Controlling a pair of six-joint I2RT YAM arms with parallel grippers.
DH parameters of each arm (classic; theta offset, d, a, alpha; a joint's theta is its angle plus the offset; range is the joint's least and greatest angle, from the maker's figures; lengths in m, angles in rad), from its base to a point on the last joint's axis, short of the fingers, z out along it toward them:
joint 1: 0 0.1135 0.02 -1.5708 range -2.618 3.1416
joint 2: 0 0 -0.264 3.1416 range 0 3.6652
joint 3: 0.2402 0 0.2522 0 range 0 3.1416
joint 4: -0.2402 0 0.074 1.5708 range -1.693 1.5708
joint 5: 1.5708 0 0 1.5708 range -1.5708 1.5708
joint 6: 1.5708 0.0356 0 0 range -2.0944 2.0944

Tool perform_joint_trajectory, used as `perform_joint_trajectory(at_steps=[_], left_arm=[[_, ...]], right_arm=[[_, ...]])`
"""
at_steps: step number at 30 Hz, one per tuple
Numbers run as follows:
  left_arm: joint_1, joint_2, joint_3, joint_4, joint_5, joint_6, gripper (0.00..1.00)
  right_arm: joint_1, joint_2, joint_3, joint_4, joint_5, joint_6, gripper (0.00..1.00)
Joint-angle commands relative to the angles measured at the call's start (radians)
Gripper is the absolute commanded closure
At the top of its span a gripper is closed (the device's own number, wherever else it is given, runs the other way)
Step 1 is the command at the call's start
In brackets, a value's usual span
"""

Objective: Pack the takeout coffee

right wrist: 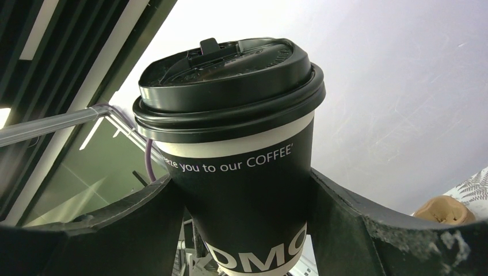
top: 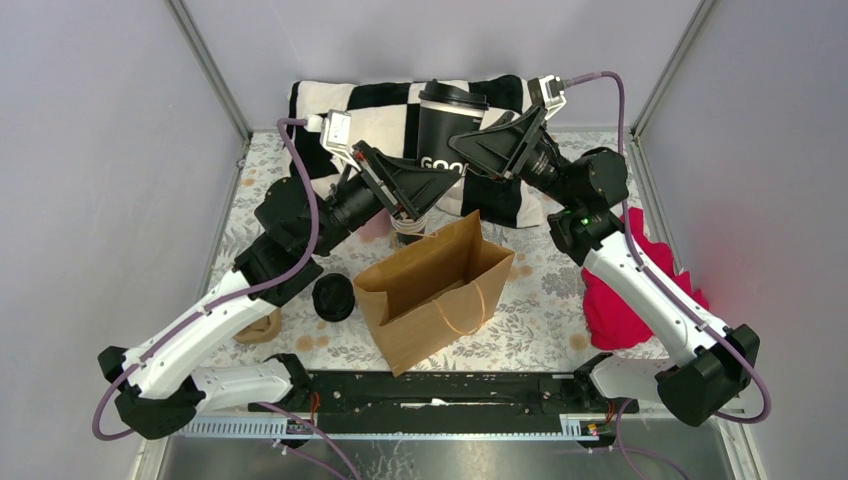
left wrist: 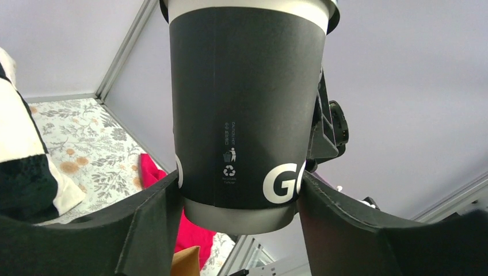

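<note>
The takeout coffee (top: 443,128) is a black cup with white lettering and a black lid (right wrist: 230,75). It is held upright in the air above the back of the table, behind the open brown paper bag (top: 440,285). My left gripper (top: 438,180) is closing on the cup near its base, and its fingers (left wrist: 155,213) are on both sides of the cup (left wrist: 241,103). My right gripper (top: 472,150) is closed on the cup's middle from the right, with its fingers (right wrist: 345,218) touching the cup wall (right wrist: 247,184).
A lone black lid (top: 333,297) lies left of the bag. A brown lump (top: 258,328) lies near the left arm. A red cloth (top: 625,290) is at the right. A black-and-white checkered cloth (top: 380,105) lies at the back. Something partly hidden (top: 410,235) stands under the left gripper.
</note>
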Motion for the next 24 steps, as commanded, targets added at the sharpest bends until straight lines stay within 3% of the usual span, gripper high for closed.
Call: perform_joint_trajectory(at_steps=[1,5,7,9,12,17,20,24], left_arm=[[0.003,-0.016,-0.012,0.057,0.020,0.002,0.33],[0.003,-0.035,-0.028,0.030,0.020,0.016,0.45],[0.003,-0.050,-0.035,0.010,0.022,0.031,0.50],[0.004,-0.068,-0.041,-0.020,0.029,0.055,0.53],[0.009,-0.100,-0.044,-0.096,0.055,0.107,0.55],[0.015,-0.159,-0.022,-0.257,0.170,0.259,0.54],[0.014,-0.172,0.002,-0.347,0.203,0.332,0.54],[0.013,-0.171,0.045,-0.422,0.260,0.394,0.55]], right_arm=[[0.013,-0.024,0.000,0.052,0.011,0.003,0.24],[0.013,-0.044,-0.016,0.027,-0.001,-0.018,0.16],[0.013,-0.065,-0.023,-0.020,-0.029,-0.065,0.01],[0.011,-0.101,-0.042,-0.090,-0.071,-0.144,0.00],[0.012,-0.165,-0.032,-0.343,-0.132,-0.381,0.00],[0.010,-0.201,0.151,-0.964,-0.191,-0.873,0.00],[0.010,-0.180,0.245,-1.117,-0.276,-0.932,0.00],[0.010,-0.160,0.322,-1.198,-0.321,-0.920,0.00]])
